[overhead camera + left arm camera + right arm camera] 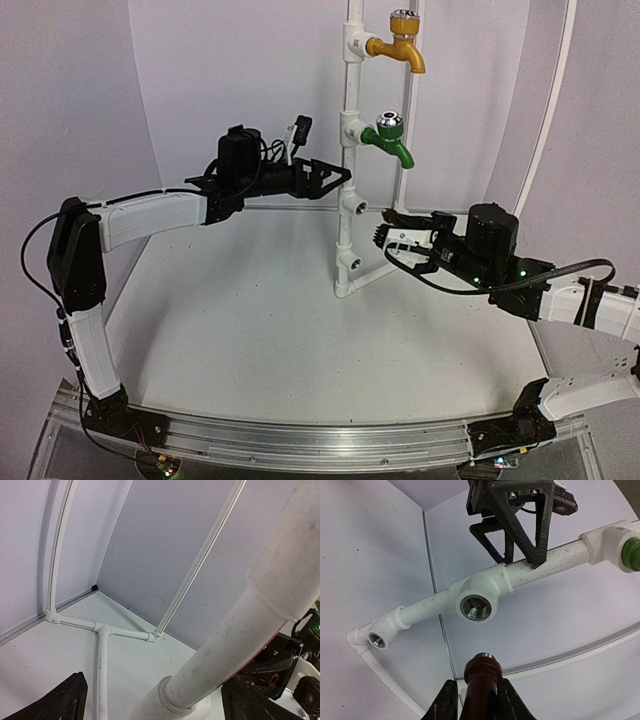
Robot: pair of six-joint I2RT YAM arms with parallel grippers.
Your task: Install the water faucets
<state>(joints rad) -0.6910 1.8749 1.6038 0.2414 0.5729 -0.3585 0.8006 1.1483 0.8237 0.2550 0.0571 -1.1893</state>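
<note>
The green faucet (388,140) (632,554) sits screwed into the white pipe stand (348,150), under the yellow-orange one (400,45). My right gripper (388,230) (481,692) is shut on the dark brown faucet (482,677) (390,213), whose threaded end points at an empty socket (478,606) (358,205) a short gap away. My left gripper (338,180) (157,705) is open, its fingers (65,700) on either side of the upright pipe (235,630) just above that socket, holding nothing.
A second empty socket (378,640) (355,262) sits lower on the stand. The stand's base pipes (102,645) lie on the white table (250,320). Curved white walls close in behind and to both sides.
</note>
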